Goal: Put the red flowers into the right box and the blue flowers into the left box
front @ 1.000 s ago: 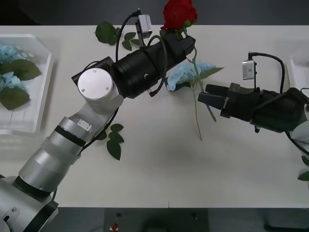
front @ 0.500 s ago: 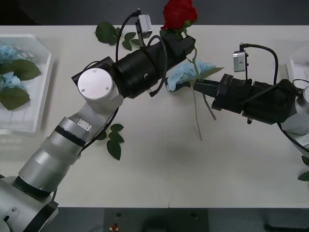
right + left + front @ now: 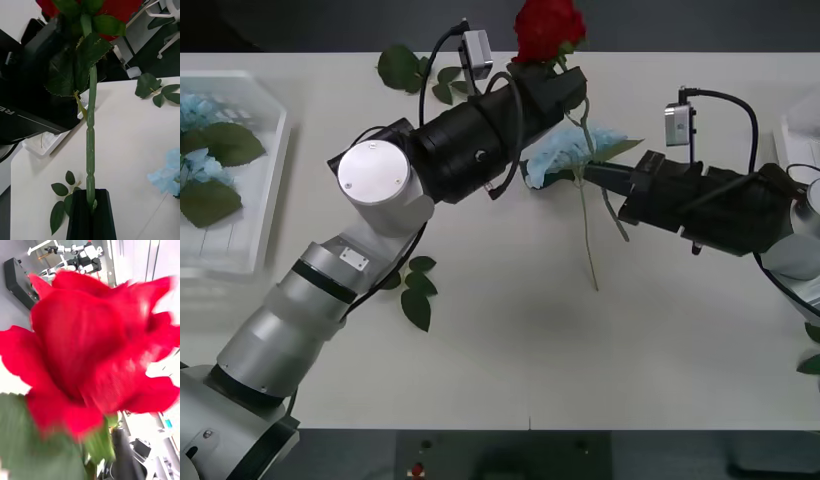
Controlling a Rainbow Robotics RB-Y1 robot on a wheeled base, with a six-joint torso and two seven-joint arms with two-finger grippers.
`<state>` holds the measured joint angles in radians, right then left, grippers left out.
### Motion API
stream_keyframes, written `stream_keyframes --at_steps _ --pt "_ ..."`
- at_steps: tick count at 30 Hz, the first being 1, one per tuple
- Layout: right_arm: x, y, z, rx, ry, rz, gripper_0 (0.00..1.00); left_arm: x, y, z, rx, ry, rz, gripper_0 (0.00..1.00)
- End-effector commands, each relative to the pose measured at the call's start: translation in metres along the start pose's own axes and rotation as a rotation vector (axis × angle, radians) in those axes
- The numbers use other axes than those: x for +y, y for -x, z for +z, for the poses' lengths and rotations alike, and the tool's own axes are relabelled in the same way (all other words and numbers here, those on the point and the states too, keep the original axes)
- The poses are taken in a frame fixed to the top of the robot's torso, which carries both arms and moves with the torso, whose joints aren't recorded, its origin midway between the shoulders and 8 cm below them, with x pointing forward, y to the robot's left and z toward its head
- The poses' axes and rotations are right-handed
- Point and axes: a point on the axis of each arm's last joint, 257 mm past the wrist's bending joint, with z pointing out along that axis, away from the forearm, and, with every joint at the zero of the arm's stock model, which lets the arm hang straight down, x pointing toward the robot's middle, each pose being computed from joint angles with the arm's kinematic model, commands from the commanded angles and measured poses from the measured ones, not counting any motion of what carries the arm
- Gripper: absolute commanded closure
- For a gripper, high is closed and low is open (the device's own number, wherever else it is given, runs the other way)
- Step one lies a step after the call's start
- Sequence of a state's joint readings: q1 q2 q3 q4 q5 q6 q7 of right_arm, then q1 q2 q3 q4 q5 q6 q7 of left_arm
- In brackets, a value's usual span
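Near the table's far edge my left gripper (image 3: 565,88) releases a rose (image 3: 548,28); right gripper (image 3: 91,204) clamps its stem (image 3: 90,150). Hydrangea (image 3: 565,152) remains unsorted.

right gripper (image 3: 588,172) moved in | fingers now closed on red rose (image 3: 548,28) stem
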<state>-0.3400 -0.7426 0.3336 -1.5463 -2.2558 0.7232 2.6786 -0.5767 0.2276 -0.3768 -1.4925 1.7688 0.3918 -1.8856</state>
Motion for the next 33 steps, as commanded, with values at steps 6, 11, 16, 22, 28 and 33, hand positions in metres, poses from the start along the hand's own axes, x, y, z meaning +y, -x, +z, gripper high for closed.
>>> stream_keyframes --at_steps 6,11,16,22,28,33 --pt "-0.046 0.012 -0.047 0.108 -0.145 0.007 1.00 0.015 0.003 -0.054 0.134 -0.001 0.053 0.11" --pt "-0.099 0.024 -0.104 0.168 -0.329 0.022 1.00 0.033 -0.001 -0.106 0.282 0.033 0.114 0.11" --pt "-0.161 0.037 -0.185 0.217 -0.549 0.049 1.00 0.047 0.008 -0.155 0.418 0.068 0.253 0.12" --pt "-0.223 0.051 -0.289 0.248 -0.791 0.039 1.00 0.066 0.034 -0.194 0.497 0.127 0.472 0.11" --pt "-0.266 0.050 -0.388 0.245 -1.014 0.065 1.00 0.076 0.060 -0.208 0.494 0.124 0.708 0.02" --pt "-0.293 0.027 -0.444 0.248 -1.176 0.060 1.00 0.067 0.070 -0.207 0.432 0.037 0.781 0.01"
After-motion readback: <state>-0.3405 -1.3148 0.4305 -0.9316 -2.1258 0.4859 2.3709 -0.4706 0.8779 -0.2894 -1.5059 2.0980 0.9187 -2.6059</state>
